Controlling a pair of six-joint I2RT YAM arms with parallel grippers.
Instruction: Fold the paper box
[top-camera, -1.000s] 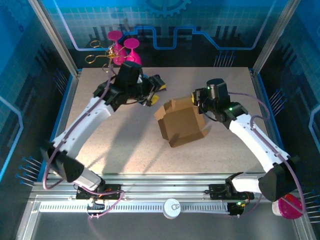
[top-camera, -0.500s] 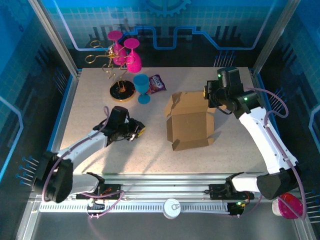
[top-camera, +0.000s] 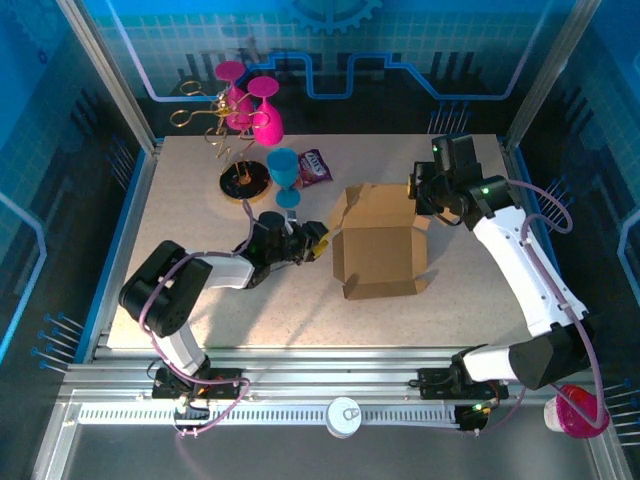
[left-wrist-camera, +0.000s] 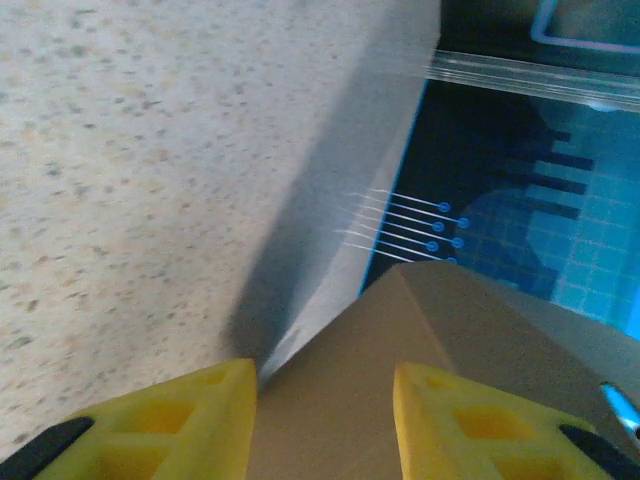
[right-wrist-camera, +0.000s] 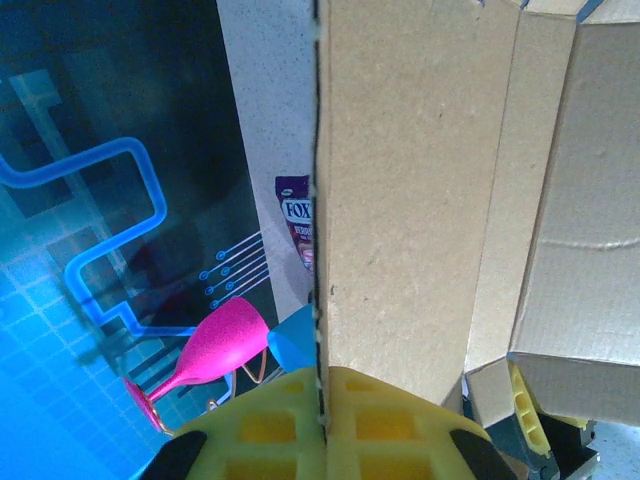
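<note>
Top external view: low and left of the middle, the white left arm (top-camera: 200, 272) lies bent on the speckled grey counter (top-camera: 180, 200). Its jaws reach right, just beside the left edge of the plain brown cardboard paper box (top-camera: 385, 255). In the left wrist view the two yellow fingertips (left-wrist-camera: 170, 420) stand apart with a brown corner of the box in the gap. So the left jaws are open and not pinching yet.

The box sits in the middle of the frame, and its flaps at the upper side are not folded shut. At its upper right corner the right jaws are closed on a flap. In the right wrist view the thin flap edge runs straight down into the shut yellow pads (right-wrist-camera: 260, 430).

To do this step well, I think the right jaws should hold the flap steady. The left jaws should slide onto the left wall, close softly and push along the crease. Go slow, or the light box may slide or bend in the wrong spot.

Far back, at the upper left, are a blue cup (top-camera: 284, 170), a small purple snack packet (top-camera: 314, 167) and pink goblets (top-camera: 250, 100).

Half a second before, the left jaws were lower and further left, well apart from the box. The box and right arm have hardly moved since then. A second before, the box lay at a slant, and the left arm reached up over the cup.
</note>
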